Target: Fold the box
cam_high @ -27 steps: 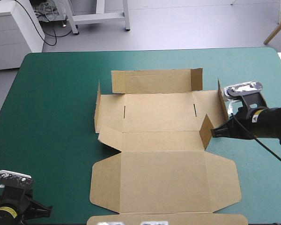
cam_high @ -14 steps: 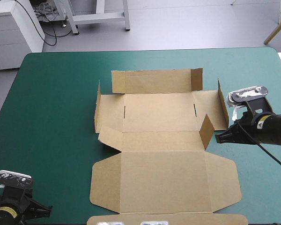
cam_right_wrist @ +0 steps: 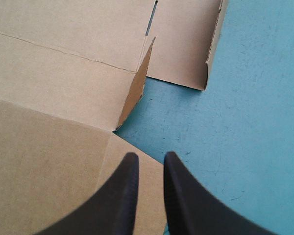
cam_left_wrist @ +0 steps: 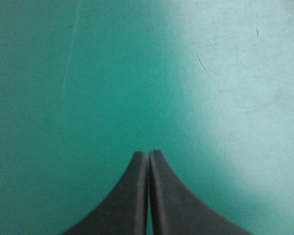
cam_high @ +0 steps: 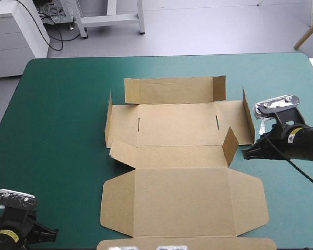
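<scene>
Teal-green cover [cam_high: 62, 104], box [cam_high: 177, 130] part-raised; my right gripper [cam_right_wrist: 151, 159] narrowly parted, empty, just beside the upright flap [cam_right_wrist: 134, 93], likely to tuck it; left gripper [cam_left_wrist: 148, 154] pinched together, parked clear.

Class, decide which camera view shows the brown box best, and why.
The high view: nearly the whole box shows, spread out with several flaps raised. The right wrist view shows only one corner with an upright flap; the left wrist view none.

The box [cam_high: 182, 198] runs out of the high view at 6 o'clock, its near edge cut off. At 8 o'clock the left gripper [cam_high: 53, 234] is partly cut off too, and too small there to tell open from shut.
</scene>
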You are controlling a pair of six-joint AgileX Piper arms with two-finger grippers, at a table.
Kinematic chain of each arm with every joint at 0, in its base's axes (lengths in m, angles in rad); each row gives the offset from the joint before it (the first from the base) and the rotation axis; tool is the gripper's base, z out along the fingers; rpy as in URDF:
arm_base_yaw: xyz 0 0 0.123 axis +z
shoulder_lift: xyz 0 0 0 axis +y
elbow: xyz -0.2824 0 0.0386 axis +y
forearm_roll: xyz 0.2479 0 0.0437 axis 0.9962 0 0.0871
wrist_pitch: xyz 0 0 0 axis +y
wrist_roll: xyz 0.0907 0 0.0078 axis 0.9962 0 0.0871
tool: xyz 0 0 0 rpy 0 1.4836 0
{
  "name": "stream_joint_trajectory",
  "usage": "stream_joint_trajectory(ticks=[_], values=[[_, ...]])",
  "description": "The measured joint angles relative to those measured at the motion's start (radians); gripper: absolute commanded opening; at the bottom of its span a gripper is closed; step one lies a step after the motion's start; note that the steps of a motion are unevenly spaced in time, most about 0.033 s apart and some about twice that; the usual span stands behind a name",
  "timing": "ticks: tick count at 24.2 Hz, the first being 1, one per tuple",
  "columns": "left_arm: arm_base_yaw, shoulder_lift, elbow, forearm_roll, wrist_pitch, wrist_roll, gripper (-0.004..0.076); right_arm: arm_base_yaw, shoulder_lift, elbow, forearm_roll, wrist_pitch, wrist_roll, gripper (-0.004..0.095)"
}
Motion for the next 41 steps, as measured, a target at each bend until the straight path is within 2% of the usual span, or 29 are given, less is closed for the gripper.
stream_joint_trajectory(ticks=[2,4,18,29,33,41], values=[[0.0,0.0,0.0,0.0,0.0,0.0,-0.001,0.0,0.0,0.0,0.0,0.0,0.0,0.0479],[0.0,0.0,0.0,0.0,0.0,0.0,-0.001,0.0,0.0,0.0,-0.006,0.0,0.0,0.0515],[0.0,0.0,0.0,0.0,-0.001,0.0,-0.001,0.0,0.0,0.0,0.01,-0.025,0.05,0.0515],[0.0,-0.001,0.0,0.0,-0.001,0.0,-0.001,0.0,0.08,0.0,0.027,-0.018,0.06,0.0514],[0.0,-0.001,0.0,0.0,0.0,0.0,-0.001,0.0,0.129,0.0,0.03,-0.072,0.06,0.0514],[0.0,-0.001,0.0,0.0,0.0,0.0,-0.001,0.0,0.285,0.0,0.035,-0.097,0.077,0.0509]])
